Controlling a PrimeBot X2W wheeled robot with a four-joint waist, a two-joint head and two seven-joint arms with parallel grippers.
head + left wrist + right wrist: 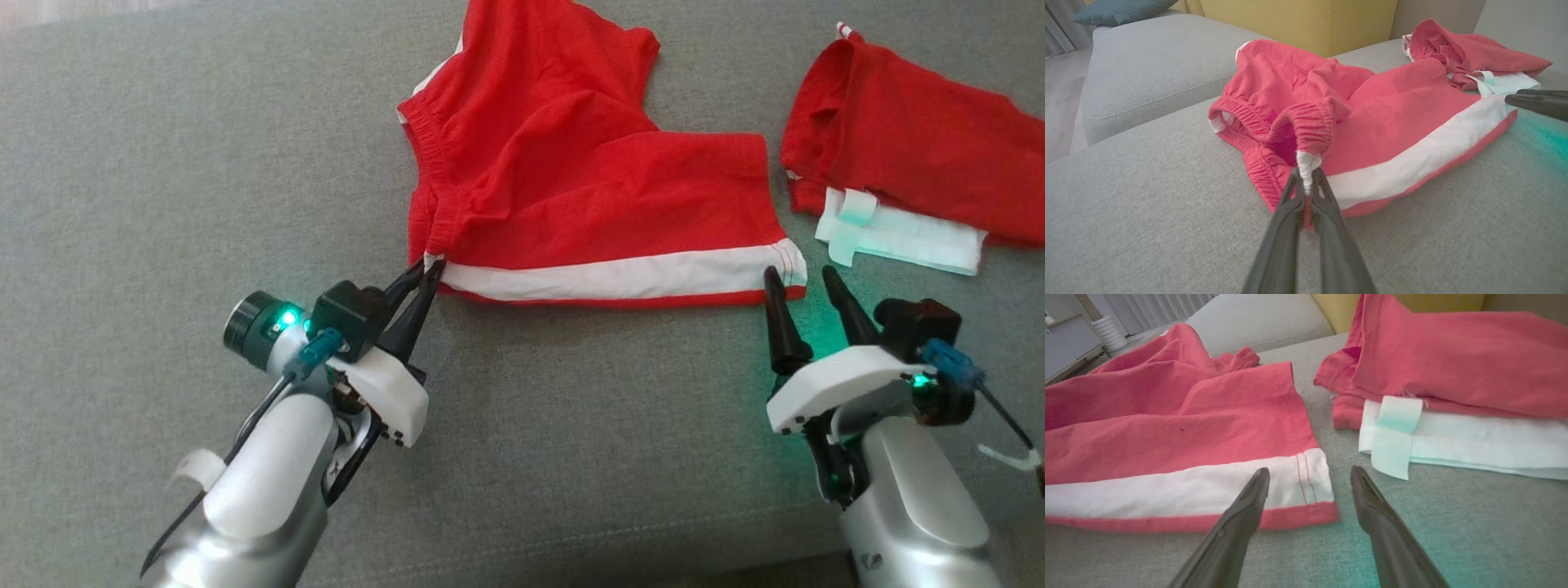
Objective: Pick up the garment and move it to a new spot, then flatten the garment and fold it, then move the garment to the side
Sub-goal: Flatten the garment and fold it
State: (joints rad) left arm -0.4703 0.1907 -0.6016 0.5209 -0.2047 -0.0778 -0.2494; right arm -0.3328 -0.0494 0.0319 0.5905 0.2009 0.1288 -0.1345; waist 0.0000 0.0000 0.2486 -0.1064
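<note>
The left gripper (429, 269) is pinched tight, while the right gripper (800, 276) holds its 2 jaws spread.

We are looking at a home living room: a grey sofa (1147, 73) is stretching before us, with a yellow backrest (1298, 20), a teal cushion (1114, 11), pleated curtains (1155, 310) and wood flooring (1061, 102).

Head looks down; 2 wrist cameras (low, close) share the shorts (571, 163).

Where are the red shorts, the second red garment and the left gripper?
red shorts (571, 163), head view, red cloth above the white stripe.
second red garment (914, 131), head view, its red top layer.
left gripper (430, 269), head view, fingertips pinching the waistband corner.
</note>
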